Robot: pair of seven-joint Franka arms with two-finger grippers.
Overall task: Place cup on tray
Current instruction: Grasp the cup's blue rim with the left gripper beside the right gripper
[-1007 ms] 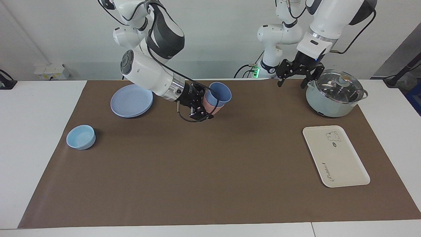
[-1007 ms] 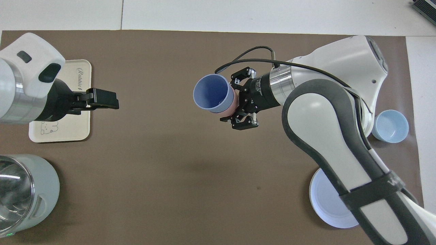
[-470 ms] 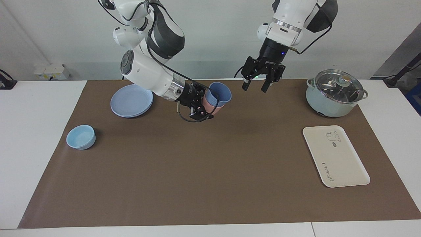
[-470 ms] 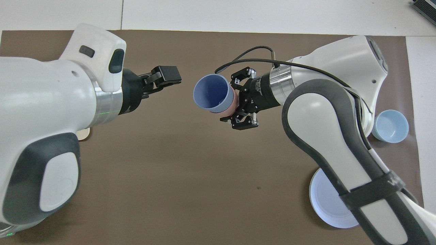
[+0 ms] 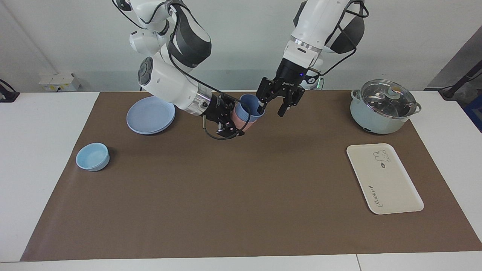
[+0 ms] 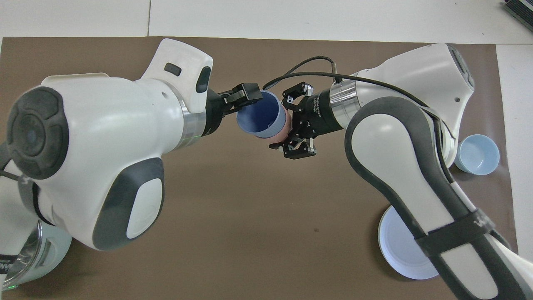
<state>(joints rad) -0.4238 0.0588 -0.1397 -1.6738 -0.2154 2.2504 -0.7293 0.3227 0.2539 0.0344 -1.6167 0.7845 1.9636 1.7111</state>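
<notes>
The periwinkle-blue cup (image 5: 247,105) sits nested in a salmon-pink tumbler (image 5: 241,120). Both are tilted and held in the air over the mat's middle. My right gripper (image 5: 235,118) is shut on the pink tumbler. The cup (image 6: 259,118) opens toward the left arm's end. My left gripper (image 5: 270,110) is open at the cup's rim. One finger is at the cup's mouth and the other is outside it. The cream-white tray (image 5: 384,180) lies flat at the left arm's end. The left arm hides the tray in the overhead view.
A round blue plate (image 5: 150,114) and a light-blue bowl (image 5: 92,156) lie at the right arm's end. A lidded pot (image 5: 382,107) stands nearer to the robots than the tray. A brown mat (image 5: 241,195) covers the table.
My left gripper has swung from the left arm's end across to the cup's rim. The right arm has held the nested tumblers still.
</notes>
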